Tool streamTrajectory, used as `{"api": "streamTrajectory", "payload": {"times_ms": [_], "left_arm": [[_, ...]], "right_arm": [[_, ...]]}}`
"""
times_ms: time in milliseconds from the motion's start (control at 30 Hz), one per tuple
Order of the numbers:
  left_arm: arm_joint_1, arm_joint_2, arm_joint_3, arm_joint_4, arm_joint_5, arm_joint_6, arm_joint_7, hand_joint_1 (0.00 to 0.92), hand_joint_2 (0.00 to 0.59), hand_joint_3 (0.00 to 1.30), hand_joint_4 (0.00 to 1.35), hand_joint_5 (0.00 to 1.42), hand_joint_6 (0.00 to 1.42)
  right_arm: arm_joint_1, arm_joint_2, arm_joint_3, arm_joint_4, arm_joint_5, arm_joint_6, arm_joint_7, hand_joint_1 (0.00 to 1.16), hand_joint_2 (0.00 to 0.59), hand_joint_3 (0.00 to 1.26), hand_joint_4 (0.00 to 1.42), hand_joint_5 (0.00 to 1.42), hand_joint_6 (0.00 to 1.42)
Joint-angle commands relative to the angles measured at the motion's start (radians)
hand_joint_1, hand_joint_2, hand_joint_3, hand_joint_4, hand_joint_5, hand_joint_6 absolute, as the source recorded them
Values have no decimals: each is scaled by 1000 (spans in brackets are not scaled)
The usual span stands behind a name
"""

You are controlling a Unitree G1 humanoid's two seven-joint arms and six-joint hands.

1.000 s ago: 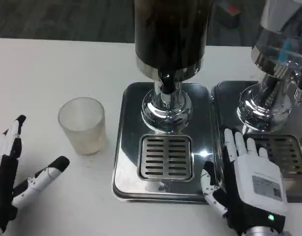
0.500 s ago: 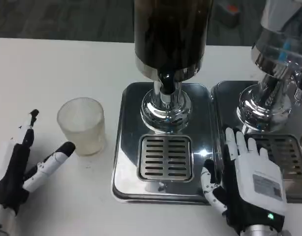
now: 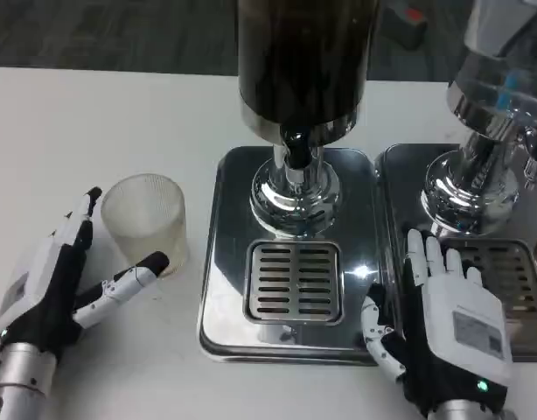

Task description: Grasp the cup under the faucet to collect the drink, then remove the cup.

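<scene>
Early in the task. Cup [image 3: 145, 221] not yet grasped, not yet under the faucet [image 3: 294, 149], no drink collected; grasping, carrying to the grate [image 3: 294, 281], filling and removing all left to do, judging from how things lie.

Cup upright on the tabletop [image 3: 94, 122], just ahead of the left hand [image 3: 54, 289] and between its spread fingers, just to the left of the drip tray [image 3: 223, 262]. Looks empty, frosted and clear.

Left hand released, wide open, holding nothing. Upper fingers [image 3: 80, 223] reaching along the cup's left side, close to the wall; lower finger [image 3: 133, 276] pointing at the cup's base, tip just beside or touching it — cannot tell which. Palm set back from the cup, so no closure around it yet. Next move likely a short push forward and a curl of the fingers round the wall, with care not to tip or shove the light cup.

Right hand [image 3: 448, 328] also released, fingers stretched out flat and apart, holding nothing, lying at the seam between the drip tray and a second tray [image 3: 400, 166] to its right, fingertips pointing toward the second dispenser's base [image 3: 465, 188]. Grate just to its left, faucet beyond that.
</scene>
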Motion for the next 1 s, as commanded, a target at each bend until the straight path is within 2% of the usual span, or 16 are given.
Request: {"api": "streamTrajectory", "payload": {"times_ms": [33,300,600,733,900,1000], "left_arm": [[-43,-23,-17,74,15,-67,70,144,11,0,0,55,4],[-91,-47,-33,149,19,-103,129,205,32,0,0,136,70],[-154,-51,-54,229,-1,-107,101,252,45,0,12,230,154],[-176,-49,-53,262,-13,-122,76,264,55,19,113,315,238],[-183,-49,-56,274,-5,-149,98,308,71,192,306,509,429],[-180,-52,-55,276,-4,-167,118,330,88,244,368,574,488]], "right_arm": [[0,7,-3,0,13,13,3,200,511,0,0,0,0],[-7,8,-5,5,26,17,5,194,510,0,0,0,0],[-5,14,-7,4,37,24,6,190,510,0,0,0,0],[-8,15,-7,5,39,27,5,189,510,0,0,0,0],[-11,13,-4,6,35,32,8,188,510,0,0,0,0],[-12,13,-3,6,37,33,9,187,510,0,0,0,0]]}}
